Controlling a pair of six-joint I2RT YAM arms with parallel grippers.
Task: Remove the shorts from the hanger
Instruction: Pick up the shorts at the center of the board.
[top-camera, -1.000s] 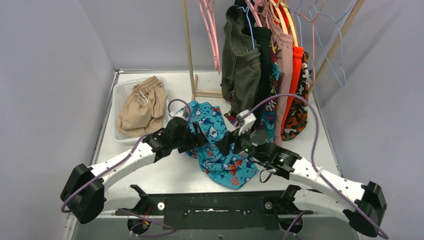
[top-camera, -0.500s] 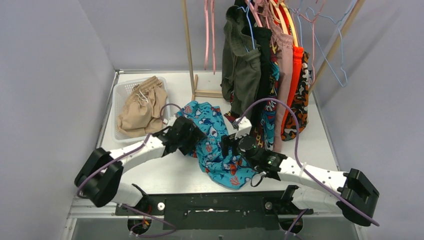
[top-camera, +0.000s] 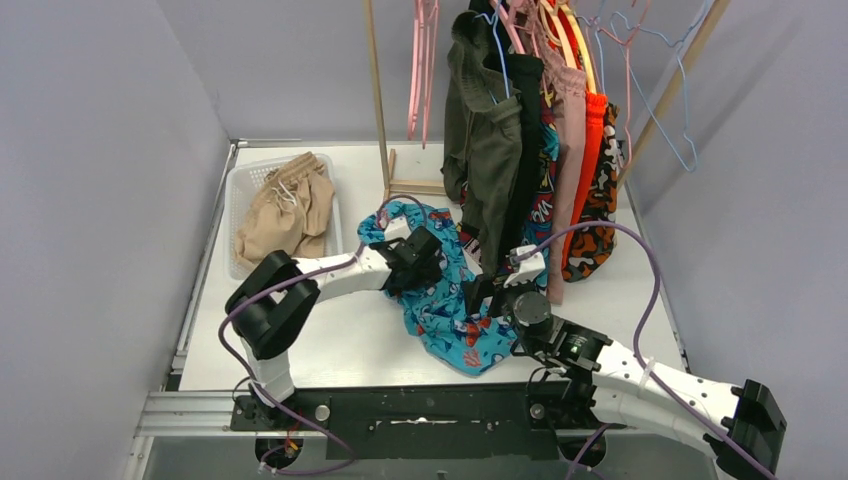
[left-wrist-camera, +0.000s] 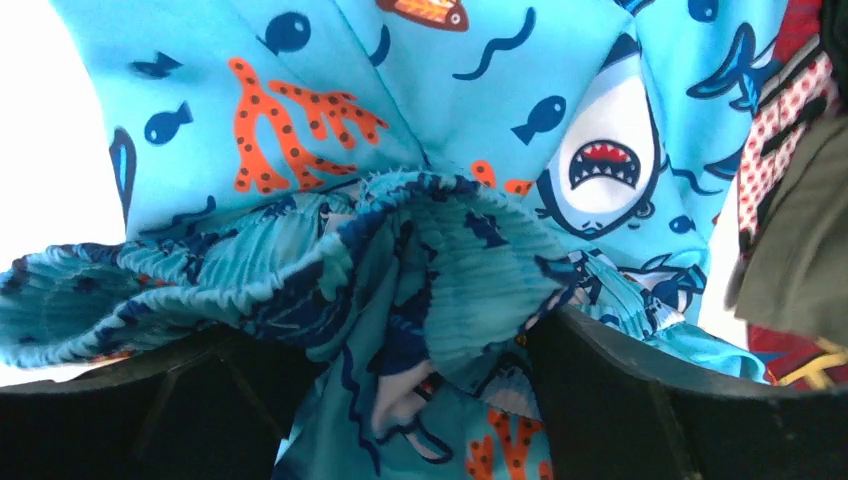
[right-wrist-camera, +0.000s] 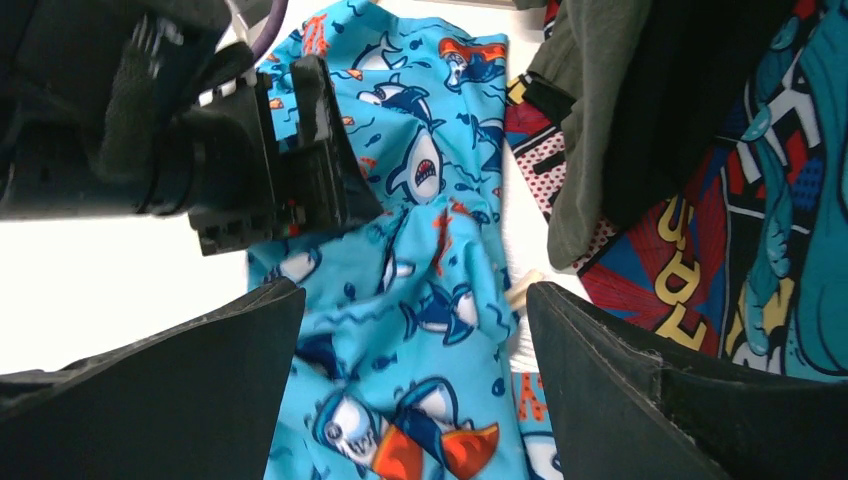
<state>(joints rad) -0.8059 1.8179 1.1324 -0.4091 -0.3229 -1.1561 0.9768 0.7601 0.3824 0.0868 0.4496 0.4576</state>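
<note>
Teal shark-print shorts lie crumpled on the table, off any hanger. The left gripper gapes around their bunched waistband (not pinching it), and the right gripper hovers spread. Lifting away could snag that elastic and drag them.

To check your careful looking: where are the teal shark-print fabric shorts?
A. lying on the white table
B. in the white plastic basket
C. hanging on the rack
A: the teal shark-print fabric shorts lie crumpled on the white table, while tan fabric shorts fill the white plastic basket.
</note>
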